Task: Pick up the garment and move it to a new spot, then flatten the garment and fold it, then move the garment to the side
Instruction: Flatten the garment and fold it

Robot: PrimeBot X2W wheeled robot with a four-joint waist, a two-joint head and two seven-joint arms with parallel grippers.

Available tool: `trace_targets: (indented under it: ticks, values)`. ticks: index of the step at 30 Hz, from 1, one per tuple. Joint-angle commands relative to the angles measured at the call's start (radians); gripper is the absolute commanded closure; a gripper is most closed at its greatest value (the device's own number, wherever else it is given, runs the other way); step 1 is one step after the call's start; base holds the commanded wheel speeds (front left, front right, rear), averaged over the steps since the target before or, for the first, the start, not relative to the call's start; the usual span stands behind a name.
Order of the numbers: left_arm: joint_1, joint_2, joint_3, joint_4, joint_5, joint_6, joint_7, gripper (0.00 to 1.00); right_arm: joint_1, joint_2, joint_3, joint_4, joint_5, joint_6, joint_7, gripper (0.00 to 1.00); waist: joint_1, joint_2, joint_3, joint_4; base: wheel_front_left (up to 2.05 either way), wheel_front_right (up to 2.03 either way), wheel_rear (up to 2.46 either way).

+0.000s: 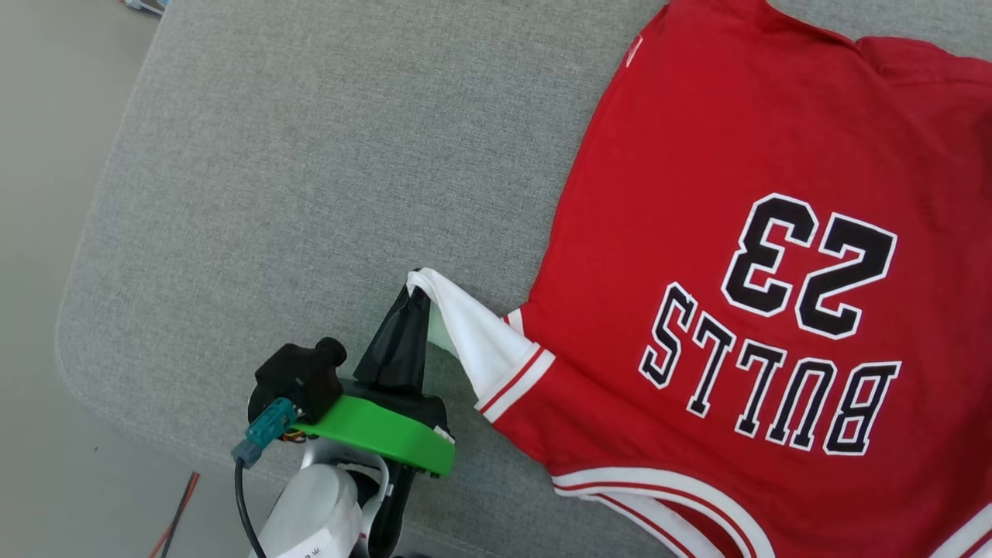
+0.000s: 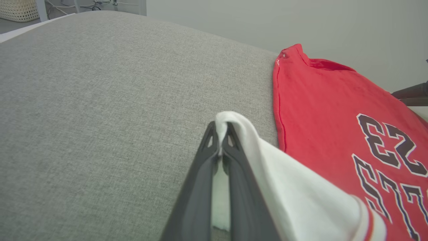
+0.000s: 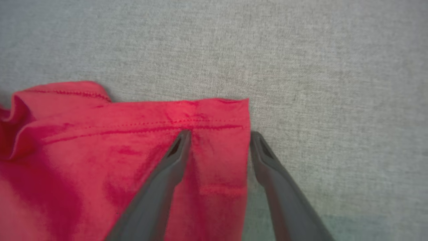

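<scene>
Where the head view looks down, the red "BULLS 23" jersey (image 1: 697, 194) lies spread on the right of the grey cushion (image 1: 310, 155), lettering upside down. The left gripper (image 1: 418, 293) is pinched on the tip of the white sleeve (image 1: 484, 341), holding it raised.
Left wrist view: both fingers pressed together, sleeve fabric between them.
Right wrist view: the right gripper (image 3: 220, 135) stands wide apart at the red hem (image 3: 207, 113) corner, one finger over fabric, the other just beside its edge, not closed on it.

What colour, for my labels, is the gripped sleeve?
White sleeve, best in left wrist view.
</scene>
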Motion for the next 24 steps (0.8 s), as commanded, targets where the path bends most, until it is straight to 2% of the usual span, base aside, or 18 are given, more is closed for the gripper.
trace_targets:
  ticks: [1,8,14,19,24]
  values:
    - [-0.006,-0.007,0.007,-0.002,0.012,-0.007,-0.006,1.00,0.095,0.033,0.014,0.076,0.006,-0.001,0.050,1.00,-0.0001,0.0000,-0.005,-0.004,0.00,0.00,0.00]
    - [0.013,-0.008,0.034,0.011,0.028,-0.012,-0.006,1.00,0.065,-0.001,0.033,0.014,0.031,-0.001,-0.010,1.00,-0.0001,0.0000,-0.063,-0.032,0.00,0.00,0.00]
    - [0.059,0.006,0.072,0.023,0.041,-0.009,-0.006,1.00,0.121,-0.065,0.083,-0.114,0.074,-0.001,-0.035,1.00,-0.0001,0.0000,-0.160,-0.097,0.00,0.00,0.00]
    - [0.100,0.021,0.093,0.033,0.044,-0.002,-0.006,1.00,0.267,-0.120,0.060,-0.245,0.135,-0.001,-0.020,1.00,-0.0001,0.0000,-0.229,-0.163,0.00,0.00,0.00]
    - [0.129,0.040,0.103,0.040,0.044,0.006,-0.003,1.00,0.492,-0.122,-0.041,-0.396,0.166,-0.001,-0.016,1.00,-0.0001,0.0000,-0.284,-0.220,0.00,0.00,0.00]
